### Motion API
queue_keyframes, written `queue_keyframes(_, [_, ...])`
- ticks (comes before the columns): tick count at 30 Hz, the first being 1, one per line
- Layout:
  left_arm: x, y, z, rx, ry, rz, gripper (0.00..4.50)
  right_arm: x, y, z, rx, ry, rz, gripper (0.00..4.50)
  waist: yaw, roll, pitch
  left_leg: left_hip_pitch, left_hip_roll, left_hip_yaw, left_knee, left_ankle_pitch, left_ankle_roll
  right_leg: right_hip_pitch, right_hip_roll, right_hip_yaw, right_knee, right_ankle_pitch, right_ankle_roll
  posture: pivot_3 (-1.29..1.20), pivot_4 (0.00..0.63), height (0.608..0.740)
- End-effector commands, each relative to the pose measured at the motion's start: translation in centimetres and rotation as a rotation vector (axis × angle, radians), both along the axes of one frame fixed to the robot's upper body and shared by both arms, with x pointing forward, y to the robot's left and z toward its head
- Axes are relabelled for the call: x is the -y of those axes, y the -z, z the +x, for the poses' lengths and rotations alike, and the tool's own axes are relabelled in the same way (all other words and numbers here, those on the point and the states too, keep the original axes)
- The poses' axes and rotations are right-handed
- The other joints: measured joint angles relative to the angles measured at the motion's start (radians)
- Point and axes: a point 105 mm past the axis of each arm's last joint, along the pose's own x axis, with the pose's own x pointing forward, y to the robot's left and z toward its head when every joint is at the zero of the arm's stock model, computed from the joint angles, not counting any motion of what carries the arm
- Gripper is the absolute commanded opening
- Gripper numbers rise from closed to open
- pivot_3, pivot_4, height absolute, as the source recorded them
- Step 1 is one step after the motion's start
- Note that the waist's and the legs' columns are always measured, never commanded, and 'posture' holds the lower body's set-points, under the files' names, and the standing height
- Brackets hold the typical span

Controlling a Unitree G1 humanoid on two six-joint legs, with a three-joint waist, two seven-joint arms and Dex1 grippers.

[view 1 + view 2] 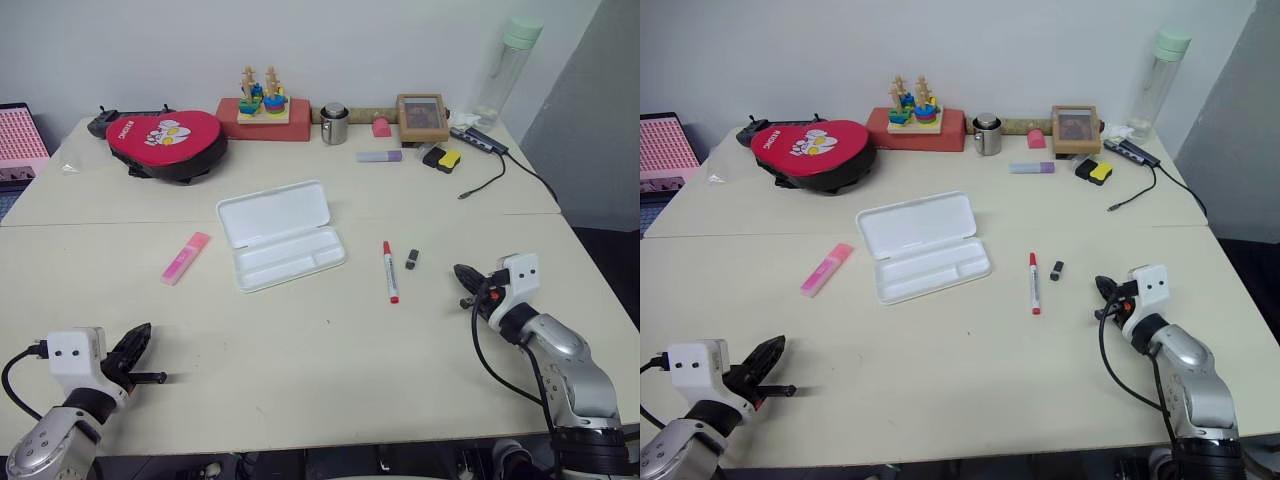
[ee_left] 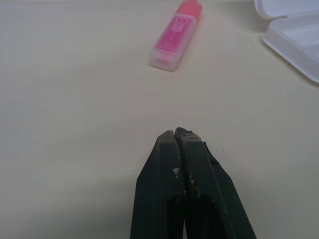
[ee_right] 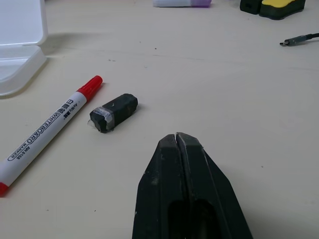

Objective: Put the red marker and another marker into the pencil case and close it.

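Note:
The white pencil case [image 1: 282, 235] lies open in the middle of the table, its lid tilted back and its divided tray empty. To its right lies the red marker [image 1: 389, 271], a slim white pen with a red cap, also seen up close [image 3: 47, 127]. The pink highlighter [image 1: 186, 257] rests on the table left of the case [image 2: 177, 34]. My left gripper [image 1: 140, 342] hovers shut near the front left edge, well short of the highlighter. Right of the red marker, my right gripper [image 1: 466, 279] is shut and holds nothing.
A small black block [image 1: 411, 259] lies beside the red marker. Along the back stand a red pouch [image 1: 165, 140], a stacking toy [image 1: 262, 97], a metal cup [image 1: 334, 124], a lilac marker [image 1: 379, 156], a framed box [image 1: 422, 117], a bottle [image 1: 508, 68] and a cable [image 1: 497, 170].

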Motion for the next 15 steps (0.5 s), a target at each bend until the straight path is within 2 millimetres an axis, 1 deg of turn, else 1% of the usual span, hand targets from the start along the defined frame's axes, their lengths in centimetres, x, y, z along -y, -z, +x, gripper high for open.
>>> queue_keyframes(1, [-0.06,-1.26,0.11,0.032,-0.002,0.011,0.23,-0.55,-1.34,0.09,0.024,-0.033,0.014,0.0,0.0,0.0,0.0,0.0,0.0,0.0,0.0,0.0,0.0,0.0,0.0,0.0,0.0,0.0,0.0,0.0,0.15,0.74])
queue_keyframes(2, [0.05,-1.25,0.13,0.031,0.003,0.0,0.42,-0.54,-1.43,0.16,0.025,-0.031,0.015,0.0,0.0,0.0,0.0,0.0,0.0,0.0,0.0,0.0,0.0,0.0,0.0,0.0,0.0,0.0,0.0,0.0,0.15,0.74])
queue_keyframes(3, [0.14,-1.29,0.18,0.033,0.01,-0.003,0.5,-0.51,-1.5,0.21,0.025,-0.032,0.008,0.0,0.0,0.0,0.0,0.0,0.0,0.0,0.0,0.0,0.0,0.0,0.0,0.0,0.0,0.0,0.0,0.0,0.15,0.74])
queue_keyframes(8, [0.34,-1.48,0.36,0.036,0.019,-0.002,1.64,-0.14,-1.53,0.3,0.025,-0.034,-0.03,0.0,0.0,0.0,0.0,0.0,0.0,0.0,0.0,0.0,0.0,0.0,0.0,0.0,0.0,0.0,0.0,0.0,0.15,0.74])
queue_keyframes(9, [0.36,-1.51,0.4,0.036,0.015,-0.002,1.76,-0.06,-1.57,0.34,0.024,-0.035,-0.031,0.0,0.0,0.0,0.0,0.0,0.0,0.0,0.0,0.0,0.0,0.0,0.0,0.0,0.0,0.0,0.0,0.0,0.15,0.74])
queue_keyframes(10, [0.44,-1.52,0.41,0.036,0.018,0.0,2.03,0.03,-1.66,0.44,0.026,-0.032,-0.035,0.0,0.0,0.0,0.0,0.0,0.0,0.0,0.0,0.0,0.0,0.0,0.0,0.0,0.0,0.0,0.0,0.0,0.15,0.74])
queue_keyframes(12, [0.37,-1.55,0.39,0.032,0.012,0.009,2.24,0.03,-1.79,0.48,0.026,-0.034,-0.032,0.0,0.0,0.0,0.0,0.0,0.0,0.0,0.0,0.0,0.0,0.0,0.0,0.0,0.0,0.0,0.0,0.0,0.15,0.74])
queue_keyframes(13, [0.37,-1.61,0.4,0.033,0.011,0.01,2.54,-0.02,-1.84,0.47,0.028,-0.038,-0.034,0.0,0.0,0.0,0.0,0.0,0.0,0.0,0.0,0.0,0.0,0.0,0.0,0.0,0.0,0.0,0.0,0.0,0.15,0.74])
queue_keyframes(15, [0.4,-1.76,0.46,0.036,0.009,0.008,2.92,-0.09,-1.87,0.42,0.026,-0.044,-0.033,0.34,0.0,0.0,0.0,0.0,0.0,0.0,0.0,0.0,0.0,0.0,0.0,0.0,0.0,0.0,0.0,0.0,0.15,0.74])
